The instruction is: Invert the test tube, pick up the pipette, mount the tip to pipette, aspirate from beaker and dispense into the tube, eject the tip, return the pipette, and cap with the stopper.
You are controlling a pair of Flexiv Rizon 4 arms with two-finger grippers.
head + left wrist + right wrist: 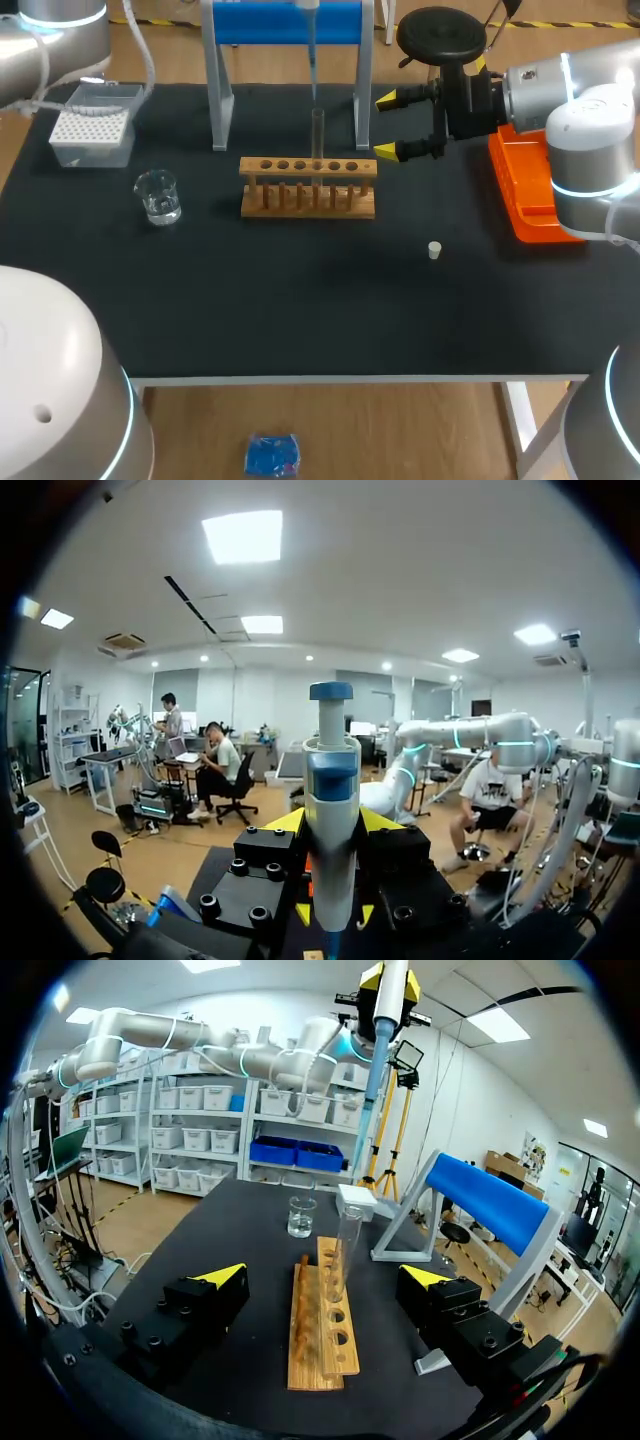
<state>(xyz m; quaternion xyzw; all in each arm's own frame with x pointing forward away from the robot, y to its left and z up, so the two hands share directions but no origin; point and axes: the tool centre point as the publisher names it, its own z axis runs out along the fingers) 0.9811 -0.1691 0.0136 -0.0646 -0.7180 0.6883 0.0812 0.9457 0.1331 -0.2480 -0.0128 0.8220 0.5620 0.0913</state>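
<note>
My left gripper (332, 825) is shut on the white and blue pipette (331, 810), which stands upright between its yellow tips. In the right wrist view the left gripper (392, 982) hangs high above the rack, and the pipette (380, 1030) points its blue tip down toward the clear test tube (347, 1245). In the head view only the pipette's lower shaft (311, 45) shows, above the upright test tube (318, 135) in the wooden rack (308, 186). My right gripper (398, 125) is open, level with the tube and just right of the rack. A beaker (158, 196) stands at the left. The white stopper (435, 250) lies right of the middle.
A tip box (92, 125) sits at the back left. A blue-topped stand (290, 22) rises behind the rack, its legs on either side of the tube. An orange tray (528, 190) lies at the right edge under my right arm.
</note>
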